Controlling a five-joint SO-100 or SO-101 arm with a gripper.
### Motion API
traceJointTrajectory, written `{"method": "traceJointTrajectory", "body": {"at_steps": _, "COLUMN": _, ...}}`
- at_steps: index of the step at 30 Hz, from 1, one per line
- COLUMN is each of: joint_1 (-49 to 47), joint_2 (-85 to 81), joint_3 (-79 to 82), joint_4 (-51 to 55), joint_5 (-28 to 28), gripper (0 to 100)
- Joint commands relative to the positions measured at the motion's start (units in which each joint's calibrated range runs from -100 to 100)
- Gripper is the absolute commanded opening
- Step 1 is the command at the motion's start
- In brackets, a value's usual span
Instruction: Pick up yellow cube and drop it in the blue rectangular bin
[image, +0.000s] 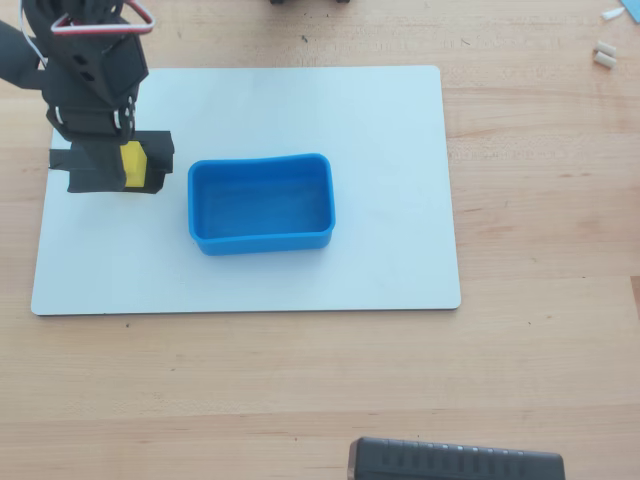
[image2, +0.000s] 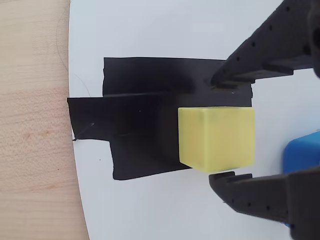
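Currently the black two-finger tool (image2: 229, 131) straddles the small bright yellow cube (image2: 216, 139), one finger (image2: 260, 55) above it and one below in the wrist view. Upper tip looks just clear of the cube's top face; lower tip is close or touching, can't tell which. So jaws are narrow around the cube, not visibly clamped.

Cube sits on the flat black tape patch (image2: 140, 125) on the white rectangular board (image: 380, 110), near the board's left edge in the overhead view. Shallow blue plastic rectangular bin (image: 262, 202) is just beside the patch, to the right in that view.

Risks, as I judge them:
- Only the fingertips overlap the cube, near one end. Closing there could twist it or squirt it out.
- If one finger lands first, the cube slides on the tape.
- A weak pinch could drop it short of the bin rim during transfer.
- A low carry could clip the bin wall and shove the bin across the light wooden table (image: 540, 200).
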Motion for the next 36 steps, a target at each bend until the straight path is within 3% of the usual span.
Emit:
{"method": "traceJointTrajectory", "body": {"at_steps": 1, "joint_1": 1.17, "joint_2": 0.92, "joint_3": 0.07, "joint_4": -1.24, "joint_5": 0.1, "gripper": 27}}
{"method": "traceJointTrajectory", "body": {"at_steps": 3, "joint_1": 1.26, "joint_2": 1.85, "joint_3": 0.07, "joint_4": -1.65, "joint_5": 0.15, "gripper": 26}}
{"method": "traceJointTrajectory", "body": {"at_steps": 9, "joint_1": 1.17, "joint_2": 2.32, "joint_3": 0.16, "joint_4": -1.81, "joint_5": 0.15, "gripper": 10}}
{"method": "traceJointTrajectory", "body": {"at_steps": 26, "joint_1": -5.86, "joint_2": -17.94, "joint_3": 2.62, "joint_4": 13.63, "joint_5": -6.11, "gripper": 10}}
{"method": "traceJointTrajectory", "body": {"at_steps": 36, "joint_1": -21.38, "joint_2": -33.63, "joint_3": 12.8, "joint_4": 12.88, "joint_5": -13.53, "gripper": 10}}
